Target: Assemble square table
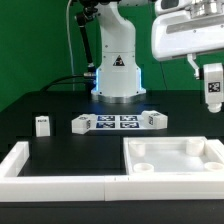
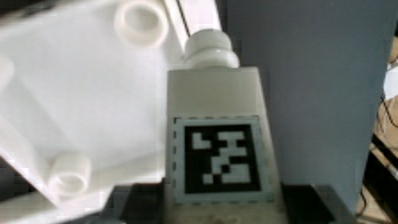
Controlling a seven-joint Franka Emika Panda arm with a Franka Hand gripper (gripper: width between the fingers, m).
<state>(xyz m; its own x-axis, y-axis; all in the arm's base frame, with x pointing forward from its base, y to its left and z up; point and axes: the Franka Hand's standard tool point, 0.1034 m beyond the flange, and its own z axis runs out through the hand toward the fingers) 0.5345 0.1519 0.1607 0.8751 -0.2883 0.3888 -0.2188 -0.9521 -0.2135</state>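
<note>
Jaws sit partway closed on a leg (image 2: pixel 217 140), pinching its tagged block. It hangs in the air with nothing under it, so that grip is all that carries it.

From where I stand, the worry is the aim. In the wrist view the leg's narrow tip (image 2: pixel 210 45) points just past the rim of the top (image 2: pixel 71 90), beside a corner socket (image 2: pixel 135 15) rather than over it. Lowered on that line, I'd guess the tip would meet the rim or the bare desk (image 1: pixel 60 105). The push could then tilt the leg in the jaws or shove the top askew. A slanted leg would likely jam at the socket mouth instead of seating.

The leg runs lengthwise out from between the jaws, tag end nearest them and tip farthest. The fingers barely show, so I can't tell how deep the hold is.

In the exterior view the leg hangs high at that view's right, above the top's far corner. The top lies open side up on the desk, near right, against a white bar (image 1: pixel 60 186). A second leg (image 1: pixel 42 125) stands well apart toward that view's left, and the marker board (image 1: pixel 118 122) lies between them, in front of the arm's base (image 1: pixel 118 75).
</note>
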